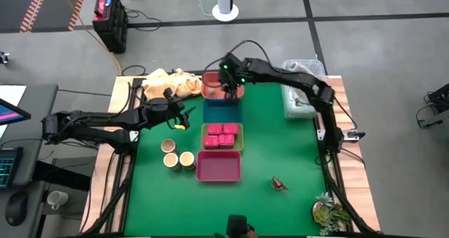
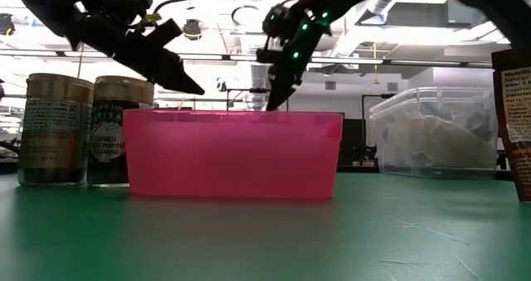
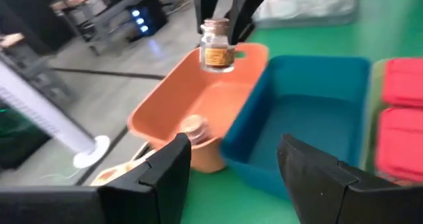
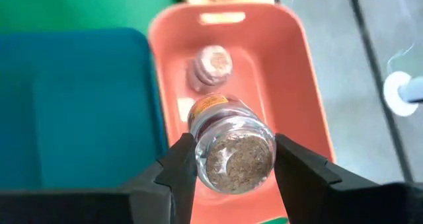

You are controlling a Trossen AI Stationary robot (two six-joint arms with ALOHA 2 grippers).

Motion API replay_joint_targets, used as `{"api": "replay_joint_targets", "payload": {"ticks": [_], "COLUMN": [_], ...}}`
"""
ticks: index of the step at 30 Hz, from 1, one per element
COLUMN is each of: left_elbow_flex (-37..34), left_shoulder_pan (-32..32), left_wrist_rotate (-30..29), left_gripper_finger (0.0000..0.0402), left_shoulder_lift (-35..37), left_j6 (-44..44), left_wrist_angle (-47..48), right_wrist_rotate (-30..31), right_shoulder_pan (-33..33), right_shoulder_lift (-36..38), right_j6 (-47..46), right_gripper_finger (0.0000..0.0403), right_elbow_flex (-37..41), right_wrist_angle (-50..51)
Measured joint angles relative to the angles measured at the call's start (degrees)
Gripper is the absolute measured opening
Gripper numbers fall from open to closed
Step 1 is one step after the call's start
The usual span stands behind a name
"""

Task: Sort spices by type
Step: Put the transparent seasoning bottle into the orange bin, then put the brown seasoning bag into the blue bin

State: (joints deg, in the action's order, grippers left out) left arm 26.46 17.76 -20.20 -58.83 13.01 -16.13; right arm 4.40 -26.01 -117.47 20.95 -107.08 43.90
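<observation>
The right claw (image 4: pixel 231 159) is clamped around a small glass spice bottle (image 4: pixel 229 143) with a cork top and an orange label, holding it in the air over the salmon-orange tray (image 4: pixel 291 85) at the far edge of the desk (image 1: pixel 280 147); a second little corked bottle (image 4: pixel 211 64) stands on that tray's floor, beneath and just beyond the held one. The left claw (image 3: pixel 232 159) hovers above the green mat just left of the teal tray (image 3: pixel 310 112), fingers spread apart with nothing between them, pointed toward the orange tray. From above, the trays run in a line down the middle of the desk: orange farthest, then teal, then a yellow-green tray (image 1: pixel 222 137) packed with magenta-pink packets (image 1: pixel 222 135), then a magenta tray (image 1: pixel 219 166) nearest. Three short round spice tubs (image 1: pixel 177 155) with cream tops cluster on the mat just left of the magenta tray; a dark brown irregular piece (image 1: pixel 280 184) lies alone to the right of it, well apart; a leafy green sprig (image 1: pixel 328 211) sits at the near right corner, and a clear plastic box (image 1: pixel 300 90) at the far right.
</observation>
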Motion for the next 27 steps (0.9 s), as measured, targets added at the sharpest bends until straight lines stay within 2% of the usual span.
{"api": "replay_joint_targets", "payload": {"ticks": [6, 11, 18, 27], "left_elbow_flex": [0.0, 0.0, 0.0, 0.0], "left_shoulder_pan": [0.0, 0.0, -0.2, -0.7], "left_wrist_rotate": [-1.5, -0.9, 1.8, 4.2], "left_gripper_finger": [0.0212, 0.0212, 0.0212, 0.0212], "left_shoulder_lift": [0.0, 0.0, 0.0, 0.0], "left_j6": [1.1, 2.2, 3.8, 6.2], "left_wrist_angle": [0.6, 1.1, 2.1, 3.8], "right_wrist_rotate": [-0.1, -2.6, -3.2, -3.2], "right_shoulder_pan": [-3.5, -5.6, -5.5, -5.6], "right_shoulder_lift": [-9.4, -13.7, -16.6, -16.8], "right_j6": [-0.1, -1.8, -2.1, -2.6], "right_gripper_finger": [0.0194, 0.0198, 0.0227, 0.0247], "right_elbow_flex": [-9.8, -14.9, -15.9, -15.9], "right_wrist_angle": [7.8, 11.3, 13.3, 12.6]}}
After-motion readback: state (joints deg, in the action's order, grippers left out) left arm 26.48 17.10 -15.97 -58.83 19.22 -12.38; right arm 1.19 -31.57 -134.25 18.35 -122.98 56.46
